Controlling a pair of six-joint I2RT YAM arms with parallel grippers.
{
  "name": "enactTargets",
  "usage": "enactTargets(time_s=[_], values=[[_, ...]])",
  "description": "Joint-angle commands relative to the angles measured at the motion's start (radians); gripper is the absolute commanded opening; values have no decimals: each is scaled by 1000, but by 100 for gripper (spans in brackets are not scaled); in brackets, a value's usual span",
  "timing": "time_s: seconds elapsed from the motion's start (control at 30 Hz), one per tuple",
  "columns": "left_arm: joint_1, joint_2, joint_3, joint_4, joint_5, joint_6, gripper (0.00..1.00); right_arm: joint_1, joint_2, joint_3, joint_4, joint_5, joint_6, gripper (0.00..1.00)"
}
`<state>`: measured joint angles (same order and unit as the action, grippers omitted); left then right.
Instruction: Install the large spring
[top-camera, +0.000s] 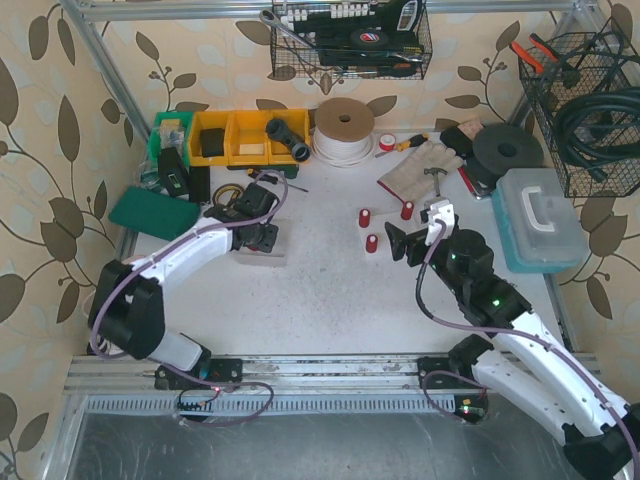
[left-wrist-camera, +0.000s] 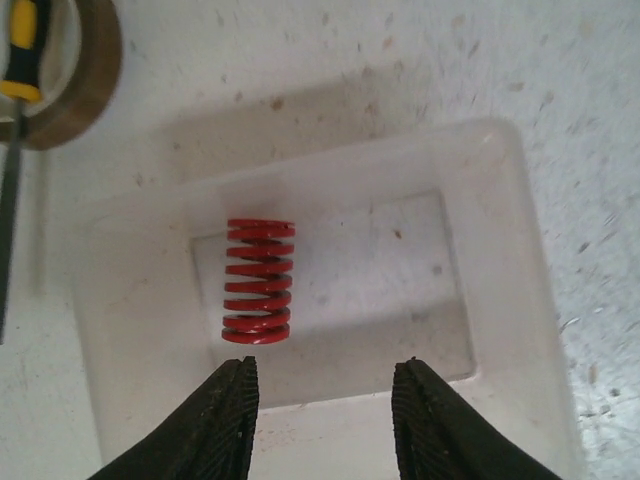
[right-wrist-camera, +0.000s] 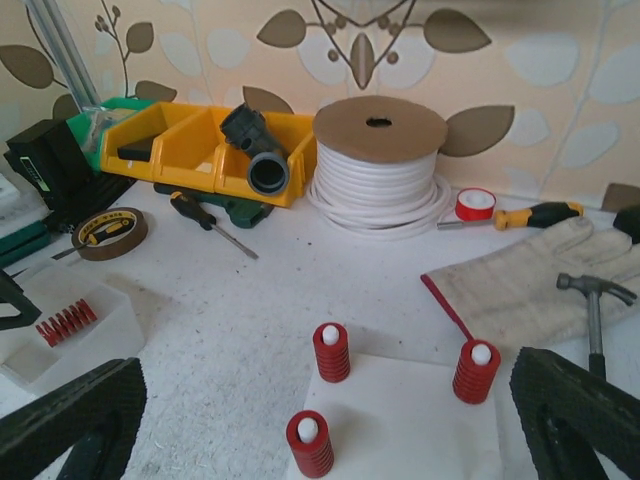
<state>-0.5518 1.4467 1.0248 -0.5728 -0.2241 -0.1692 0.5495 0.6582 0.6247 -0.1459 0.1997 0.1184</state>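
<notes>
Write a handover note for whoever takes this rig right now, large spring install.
Left gripper: jaws apart, empty, just short of the large red coil spring, which lies on its side in the shallow white plastic tray.
Right gripper: wide open, empty, facing the white base plate.
Done: three short red springs stand on white pegs on that plate.
Left: grasp the large spring, carry it over and fit it. No free peg shows in these views, so check the mount first.
</notes>
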Motion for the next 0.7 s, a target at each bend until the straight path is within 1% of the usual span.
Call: enactTargets(time_s=[0.0,0.1,0.23,0.53,0.67], values=[[39,86,49,-98,45,59,40,-2,-39,-26,-57,30,59,98],[63,125,58,-86,50,58,38,-2,-70,-27,-73,32,63,98],[89,164,53,-70,42,61,38,0,-117,-53,-54,21,69,98],[102,260,73,-23,94,88,48,-2,-124,-57,-60,38,60,98],[105,299,76,-9,98,96,49,-2,-123,-54,-66,53,53,98]])
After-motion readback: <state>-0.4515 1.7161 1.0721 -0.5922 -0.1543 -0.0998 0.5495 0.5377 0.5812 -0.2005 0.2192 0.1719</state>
